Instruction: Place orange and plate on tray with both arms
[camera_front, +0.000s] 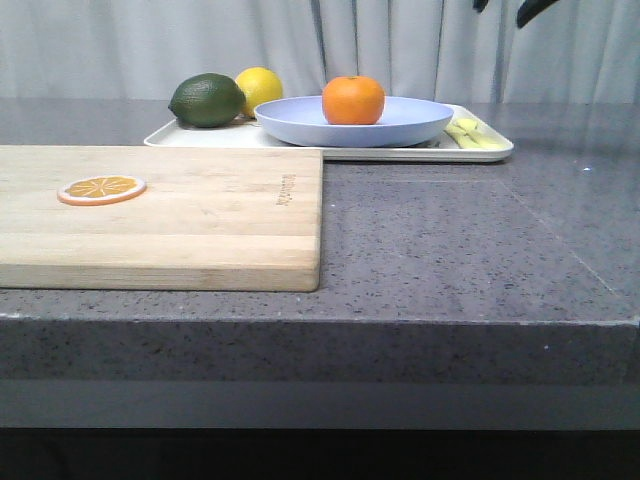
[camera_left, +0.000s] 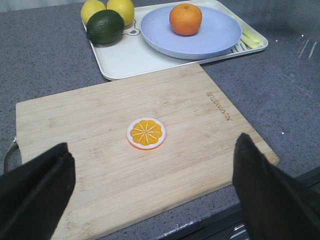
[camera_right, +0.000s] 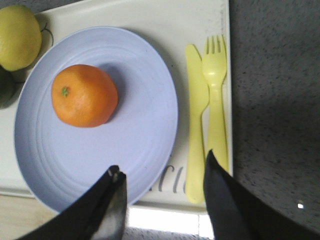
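The orange (camera_front: 353, 100) sits on the lavender-blue plate (camera_front: 400, 128), and the plate rests on the cream-white tray (camera_front: 482, 153) at the back of the table. All three show in the left wrist view: orange (camera_left: 185, 19), plate (camera_left: 215, 42), tray (camera_left: 125, 62); and in the right wrist view: orange (camera_right: 84, 95), plate (camera_right: 135, 125), tray (camera_right: 175, 30). My left gripper (camera_left: 152, 187) is open and empty above the near edge of the wooden board. My right gripper (camera_right: 162, 197) is open and empty, high above the tray's near edge; its fingers (camera_front: 530, 10) peek in at the front view's top.
A wooden cutting board (camera_front: 200, 230) with a flat orange slice (camera_front: 101, 188) lies at the front left. A dark green lime (camera_front: 207, 100) and yellow lemon (camera_front: 259, 88) sit on the tray's left part. A yellow knife (camera_right: 196, 125) and fork (camera_right: 216, 110) lie on its right part.
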